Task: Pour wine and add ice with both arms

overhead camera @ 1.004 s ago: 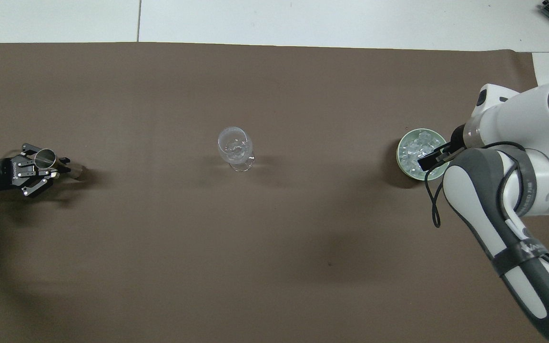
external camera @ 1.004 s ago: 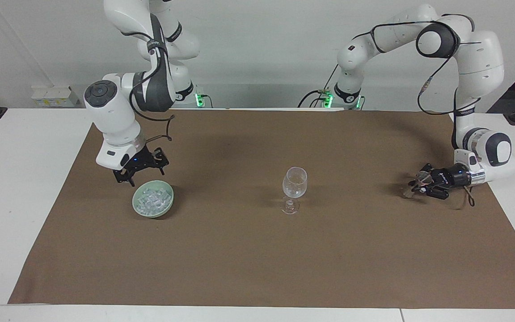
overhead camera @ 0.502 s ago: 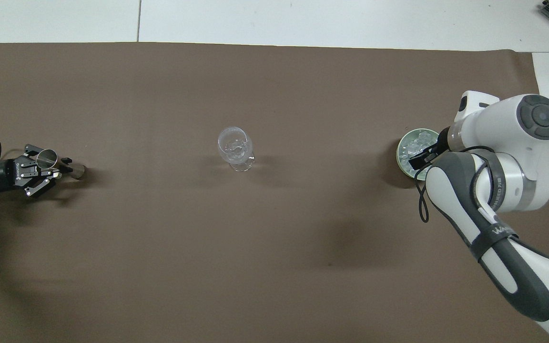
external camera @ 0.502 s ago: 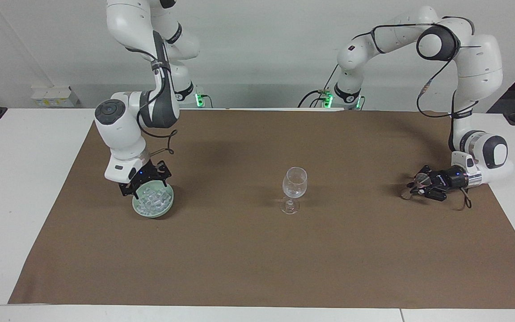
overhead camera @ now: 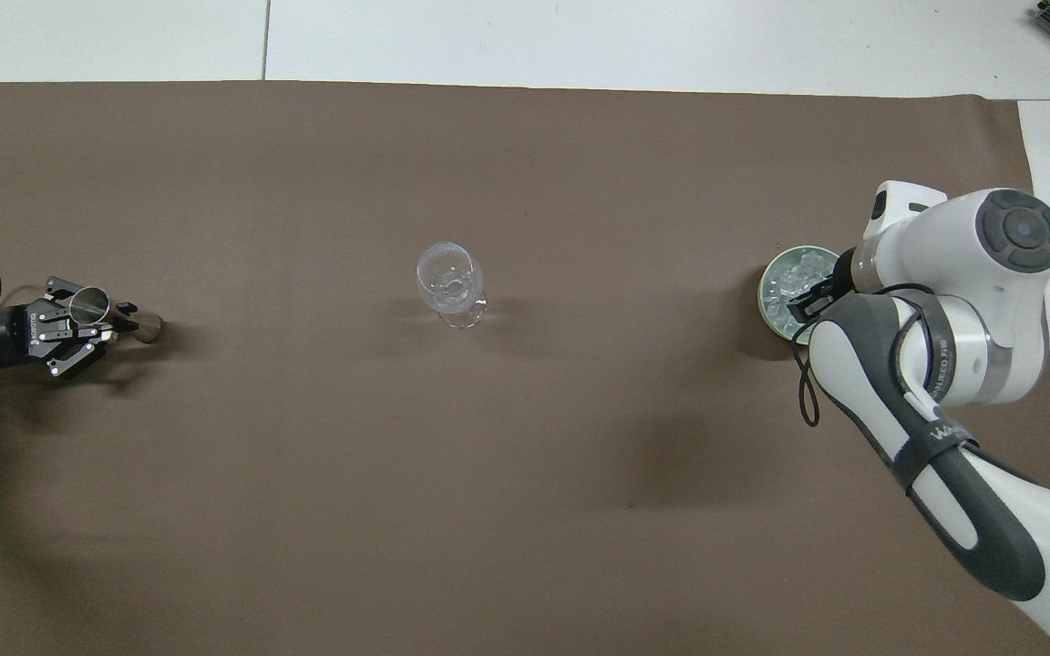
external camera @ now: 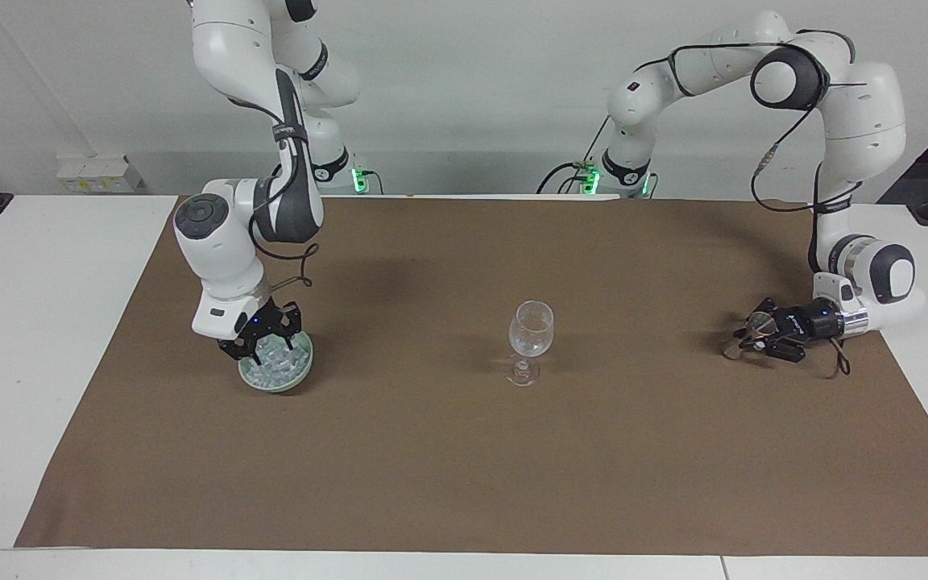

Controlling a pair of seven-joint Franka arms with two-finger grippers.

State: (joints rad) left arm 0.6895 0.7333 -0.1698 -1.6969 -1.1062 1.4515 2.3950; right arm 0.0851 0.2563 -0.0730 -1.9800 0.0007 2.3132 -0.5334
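Note:
A clear wine glass (external camera: 530,332) stands upright mid-mat, also in the overhead view (overhead camera: 448,282); I cannot make out any wine in it. A pale green bowl (external camera: 296,372) toward the right arm's end holds a heap of ice (external camera: 277,361), also seen from overhead (overhead camera: 794,281). My right gripper (external camera: 263,342) is open, its fingertips down at the ice inside the bowl (overhead camera: 769,301). My left gripper (external camera: 760,332) is at the left arm's end, low over the mat, shut on a small metal cup (overhead camera: 89,302) that is upright.
A brown mat (external camera: 464,467) covers most of the white table (external camera: 29,322). The right arm's forearm (overhead camera: 944,456) hangs over the mat beside the bowl. A loose black cable (external camera: 841,362) hangs by the left gripper.
My right gripper has come down from just above the bowl's rim into the bowl, onto the ice. The left gripper with the metal cup has barely shifted.

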